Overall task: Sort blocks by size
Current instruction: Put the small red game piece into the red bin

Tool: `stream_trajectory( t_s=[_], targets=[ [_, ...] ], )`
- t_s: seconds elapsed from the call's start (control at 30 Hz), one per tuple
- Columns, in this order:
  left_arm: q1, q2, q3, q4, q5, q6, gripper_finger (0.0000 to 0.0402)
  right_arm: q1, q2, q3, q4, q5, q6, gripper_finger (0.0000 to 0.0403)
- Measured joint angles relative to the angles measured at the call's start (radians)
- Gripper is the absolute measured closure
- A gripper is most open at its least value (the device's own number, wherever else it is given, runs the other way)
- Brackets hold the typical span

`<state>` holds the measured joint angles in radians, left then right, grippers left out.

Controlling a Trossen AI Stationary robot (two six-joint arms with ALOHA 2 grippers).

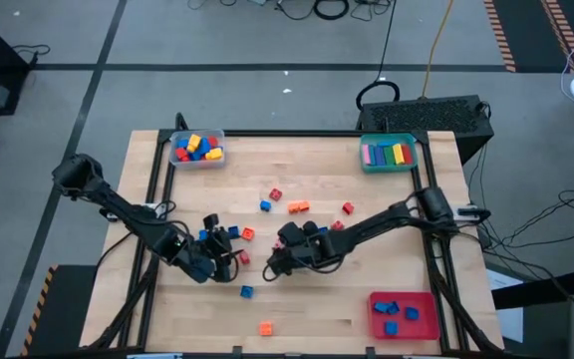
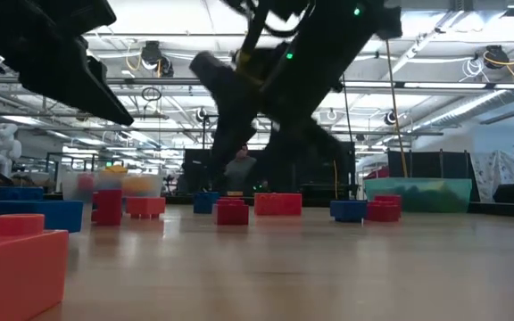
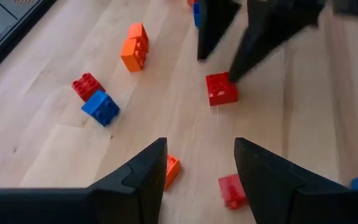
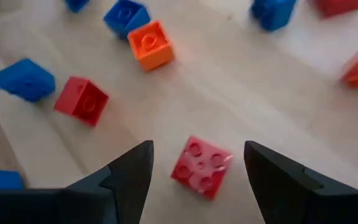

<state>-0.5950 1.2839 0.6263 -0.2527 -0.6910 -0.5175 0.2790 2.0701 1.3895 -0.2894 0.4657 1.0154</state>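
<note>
Small blocks in red, blue and orange lie scattered on the wooden table (image 1: 367, 289). My right gripper (image 4: 197, 149) is open, slanting down over a red square block (image 4: 201, 167) that lies flat on the table between its fingertips, with a gap on each side. The same block (image 3: 221, 88) shows in the left wrist view under the right arm's fingers (image 3: 263, 37). My left gripper (image 3: 197, 177) is open above bare wood, left of the right gripper (image 1: 272, 264). A small orange block (image 3: 171, 169) and a red one (image 3: 232, 190) lie by its fingertips, untouched.
A clear tray (image 1: 197, 160) of mixed blocks stands at the far left, a teal tray (image 1: 387, 165) of long bars at the far right, and a red tray (image 1: 422, 299) with blue blocks at the near right. Loose blocks lie mid-table (image 1: 297, 207) and near the front (image 1: 265, 327).
</note>
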Motion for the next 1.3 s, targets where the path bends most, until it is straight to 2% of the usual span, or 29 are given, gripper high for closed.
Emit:
stream_trajectory(
  t_s=[0.23,0.6,0.73,0.9,0.97,1.17,1.3],
  targets=[
    [0.0,0.001,0.0,-0.001,0.0,0.0,0.0212,-0.01,0.068,0.0,0.031,-0.052,0.013,0.0167],
    [0.0,0.001,0.0,0.004,-0.021,0.0,0.0212,-0.037,0.083,0.001,0.031,-0.025,-0.053,0.0176],
    [0.0,0.001,0.0,0.004,-0.021,0.0,0.0212,-0.062,0.084,0.001,0.024,-0.023,-0.075,0.0206],
    [0.0,0.002,0.0,0.003,-0.021,0.0,0.0212,-0.064,0.084,0.001,0.017,-0.014,-0.101,0.0275],
    [0.0,0.002,0.0,0.0,-0.021,0.0,0.0212,-0.061,0.084,0.001,0.005,-0.011,-0.105,0.0286],
    [-0.001,0.002,0.0,-0.003,-0.021,0.0,0.0212,0.008,0.02,-0.001,-0.075,-0.134,-0.123,0.0286],
    [-0.001,0.002,0.0,-0.005,-0.02,0.0,0.0212,0.099,-0.07,-0.001,-0.117,-0.154,-0.117,0.0286]
  ],
)
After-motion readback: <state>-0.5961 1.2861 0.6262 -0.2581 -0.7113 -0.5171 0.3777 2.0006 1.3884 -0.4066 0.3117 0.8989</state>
